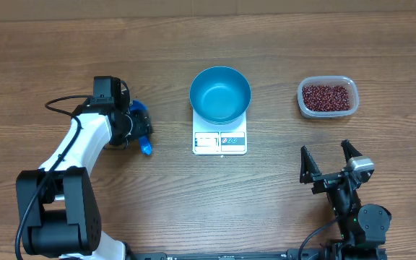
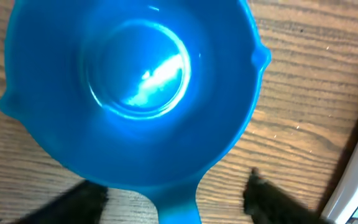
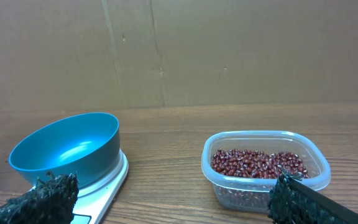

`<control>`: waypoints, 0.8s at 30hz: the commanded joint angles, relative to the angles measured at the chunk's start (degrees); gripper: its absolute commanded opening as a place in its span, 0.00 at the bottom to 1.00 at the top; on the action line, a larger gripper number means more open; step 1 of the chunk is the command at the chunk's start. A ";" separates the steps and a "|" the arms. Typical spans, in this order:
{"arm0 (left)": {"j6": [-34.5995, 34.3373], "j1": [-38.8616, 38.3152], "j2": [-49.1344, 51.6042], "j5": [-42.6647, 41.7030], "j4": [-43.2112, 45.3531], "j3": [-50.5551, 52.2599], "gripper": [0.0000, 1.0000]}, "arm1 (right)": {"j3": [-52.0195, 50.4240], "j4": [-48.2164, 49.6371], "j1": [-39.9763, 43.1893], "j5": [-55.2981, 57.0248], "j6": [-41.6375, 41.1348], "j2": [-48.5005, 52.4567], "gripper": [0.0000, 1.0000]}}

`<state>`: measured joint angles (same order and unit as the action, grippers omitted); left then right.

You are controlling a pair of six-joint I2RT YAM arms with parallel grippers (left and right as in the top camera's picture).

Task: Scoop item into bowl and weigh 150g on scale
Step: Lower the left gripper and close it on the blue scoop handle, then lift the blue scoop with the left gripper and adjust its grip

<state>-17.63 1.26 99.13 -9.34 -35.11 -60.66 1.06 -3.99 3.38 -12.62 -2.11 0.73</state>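
The blue bowl [image 1: 219,94] [image 3: 67,148] stands empty on the white scale [image 1: 219,142] [image 3: 101,190] at the table's middle. The beans [image 1: 327,96] [image 3: 258,163] lie in a clear plastic tub [image 1: 305,108] [image 3: 229,186] to the right. A small blue scoop [image 1: 140,110] [image 2: 129,93] lies on the table left of the scale, empty. My left gripper [image 1: 137,130] [image 2: 176,186] hovers over it, open, a finger [image 2: 82,202] on each side of the handle with wood showing between. My right gripper [image 1: 331,162] [image 3: 173,205] is open near the front right, holding nothing.
The scale's corner [image 2: 356,199] shows at the right edge of the left wrist view, close to the scoop. A cardboard wall [image 3: 179,50] backs the table. Bare wood [image 1: 266,202] lies between the scale and the right arm.
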 commanded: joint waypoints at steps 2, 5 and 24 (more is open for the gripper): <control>-0.20 -0.26 0.63 0.57 0.76 0.52 0.79 | -0.61 0.26 0.22 0.61 0.20 -0.57 1.00; -0.22 -0.26 0.63 0.57 0.70 0.52 0.64 | -0.61 0.26 0.22 0.59 0.20 -0.57 1.00; -0.22 -0.61 0.63 0.59 -1.09 0.52 0.41 | -0.61 0.26 0.24 0.59 0.20 -0.57 1.00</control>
<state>-17.91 1.17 99.13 -9.17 -35.11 -60.64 1.06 -3.97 3.40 -12.62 -2.11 0.73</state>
